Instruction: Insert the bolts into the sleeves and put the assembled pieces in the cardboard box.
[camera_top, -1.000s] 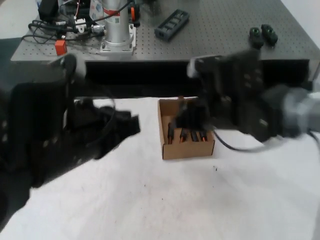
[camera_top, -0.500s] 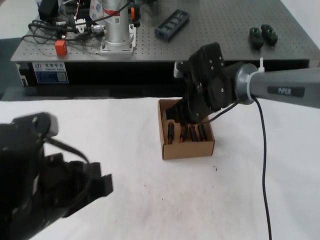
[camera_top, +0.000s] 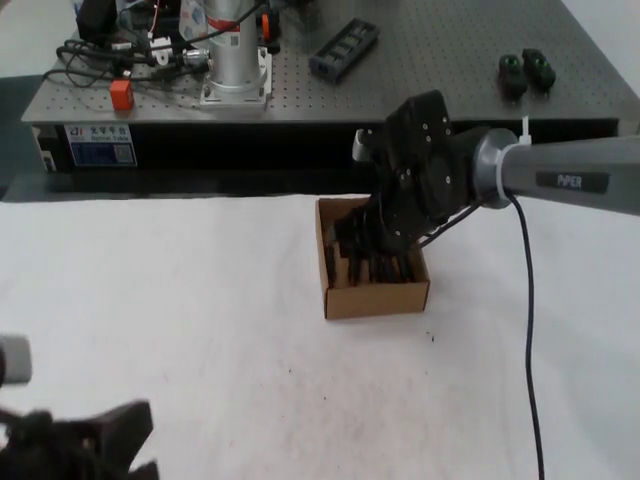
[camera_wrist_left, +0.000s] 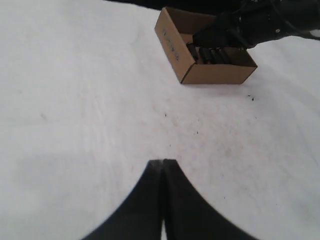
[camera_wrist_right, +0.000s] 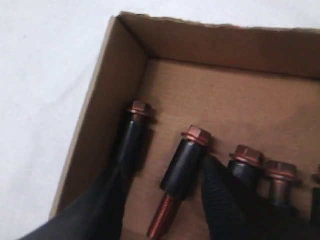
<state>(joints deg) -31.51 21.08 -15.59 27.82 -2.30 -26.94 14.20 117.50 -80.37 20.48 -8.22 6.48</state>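
Note:
The cardboard box (camera_top: 375, 298) stands on the white cloth, and several copper bolts in black sleeves lie side by side in it. My right gripper (camera_top: 368, 248) reaches down into the box from above. In the right wrist view its fingers (camera_wrist_right: 220, 195) are open on either side of one assembled piece (camera_wrist_right: 182, 167), which lies on the box floor (camera_wrist_right: 225, 110). Another piece (camera_wrist_right: 134, 135) rests against the box wall. My left gripper (camera_wrist_left: 162, 163) is shut and holds nothing; it hovers over bare cloth near the front, with the box (camera_wrist_left: 215, 74) far ahead of it.
Behind the cloth runs a raised perforated metal bench (camera_top: 430, 50) carrying a metal post (camera_top: 235, 60), cables, an orange block (camera_top: 121, 93) and black parts (camera_top: 343, 47). White cloth (camera_top: 250, 350) lies open around the box.
My left arm has pulled back from beside the box to the near left corner. My right gripper has settled slightly lower into the box.

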